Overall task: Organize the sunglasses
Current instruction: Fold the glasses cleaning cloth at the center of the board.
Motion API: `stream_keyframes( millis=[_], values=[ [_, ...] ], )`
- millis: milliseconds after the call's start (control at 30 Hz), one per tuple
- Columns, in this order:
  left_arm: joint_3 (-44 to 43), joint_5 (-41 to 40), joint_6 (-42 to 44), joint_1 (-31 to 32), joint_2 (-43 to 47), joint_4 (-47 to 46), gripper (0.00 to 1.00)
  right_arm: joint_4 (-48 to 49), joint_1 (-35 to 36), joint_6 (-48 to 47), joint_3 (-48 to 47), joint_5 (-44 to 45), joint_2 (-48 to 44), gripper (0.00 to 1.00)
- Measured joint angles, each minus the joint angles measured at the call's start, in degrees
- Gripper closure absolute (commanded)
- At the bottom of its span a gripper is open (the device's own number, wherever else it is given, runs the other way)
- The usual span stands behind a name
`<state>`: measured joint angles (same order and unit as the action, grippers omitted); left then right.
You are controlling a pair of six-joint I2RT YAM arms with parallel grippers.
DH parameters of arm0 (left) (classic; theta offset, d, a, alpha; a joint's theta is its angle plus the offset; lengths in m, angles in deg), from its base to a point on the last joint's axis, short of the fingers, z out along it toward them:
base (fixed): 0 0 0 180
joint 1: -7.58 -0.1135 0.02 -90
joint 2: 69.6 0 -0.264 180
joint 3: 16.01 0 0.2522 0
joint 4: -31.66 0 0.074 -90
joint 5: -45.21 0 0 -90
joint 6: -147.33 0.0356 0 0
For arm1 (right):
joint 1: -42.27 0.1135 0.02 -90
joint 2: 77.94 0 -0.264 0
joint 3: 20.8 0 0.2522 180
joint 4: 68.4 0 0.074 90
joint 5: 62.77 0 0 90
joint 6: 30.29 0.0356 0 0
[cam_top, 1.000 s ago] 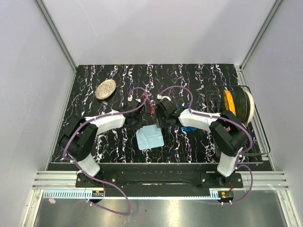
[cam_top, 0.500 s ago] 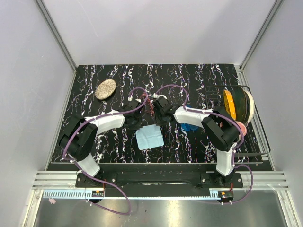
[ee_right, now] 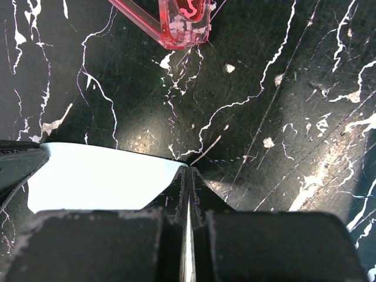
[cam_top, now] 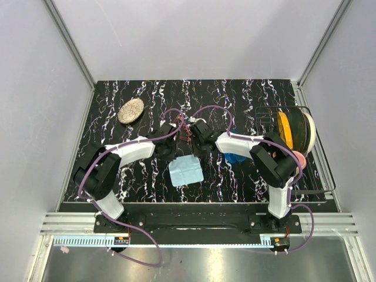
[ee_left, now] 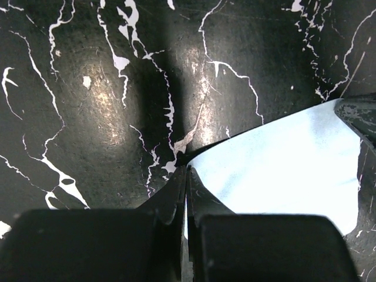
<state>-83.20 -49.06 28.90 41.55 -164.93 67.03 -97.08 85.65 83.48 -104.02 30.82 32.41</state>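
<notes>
The light blue cloth (cam_top: 185,170) lies on the black marbled table. My left gripper (cam_top: 171,151) is shut on its far left corner; in the left wrist view the fingertips (ee_left: 187,170) pinch the cloth (ee_left: 282,170). My right gripper (cam_top: 198,148) is shut on the far right corner, pinching the cloth (ee_right: 100,176) at the fingertips (ee_right: 189,171). The pink-framed sunglasses (cam_top: 185,130) lie just beyond both grippers, and one end shows in the right wrist view (ee_right: 176,20). The blue case (cam_top: 238,157) is mostly hidden under my right arm.
A glittery oval object (cam_top: 130,110) lies at the far left. Yellow, dark and white plates stand in a wire rack at the right edge, with a pink object (cam_top: 299,158) in front of them. Purple cables loop over both arms.
My right arm has swung left, bringing its gripper to the cloth's far right corner beside the left gripper. In the last half second almost nothing moved.
</notes>
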Motion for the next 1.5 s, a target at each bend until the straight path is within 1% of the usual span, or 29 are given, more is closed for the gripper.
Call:
stream_keyframes(
  millis=[200, 433, 733, 967, 1200, 1367, 1500],
  values=[
    [-0.59, 0.76, 2.93, 0.02, 0.35, 1.07, 1.0, 0.07, -0.15, -1.14, 0.0, 0.46, -0.11, 1.0],
    [-0.98, 1.33, 4.02, 0.02, 1.86, 1.44, 1.0, 0.24, -0.72, -1.92, 0.15, 0.85, -1.05, 1.0],
    [-0.96, 2.64, 4.48, 0.04, 3.39, 1.51, 1.0, 0.9, -0.74, -1.92, 4.13, -0.39, -4.96, 1.0],
    [-0.33, 4.55, 4.44, 0.96, 5.35, 1.84, 1.0, 1.16, -0.76, -2.16, 7.61, -2.45, -9.35, 1.0],
    [1.25, 5.7, 4.42, 2.64, 7.56, 2.91, 1.0, 1.38, -0.79, -3.08, 8.0, -3.91, -12.24, 1.0],
    [2.12, 5.88, 4.42, 3.19, 9.92, 3.74, 1.0, 1.77, -0.81, -3.74, 8.5, -6.93, -13.33, 1.0],
    [2.47, 6.08, 4.46, 3.21, 12.15, 5.11, 1.0, 2.23, -0.81, -4.33, 11.04, -9.73, -14.56, 1.0]
  ],
)
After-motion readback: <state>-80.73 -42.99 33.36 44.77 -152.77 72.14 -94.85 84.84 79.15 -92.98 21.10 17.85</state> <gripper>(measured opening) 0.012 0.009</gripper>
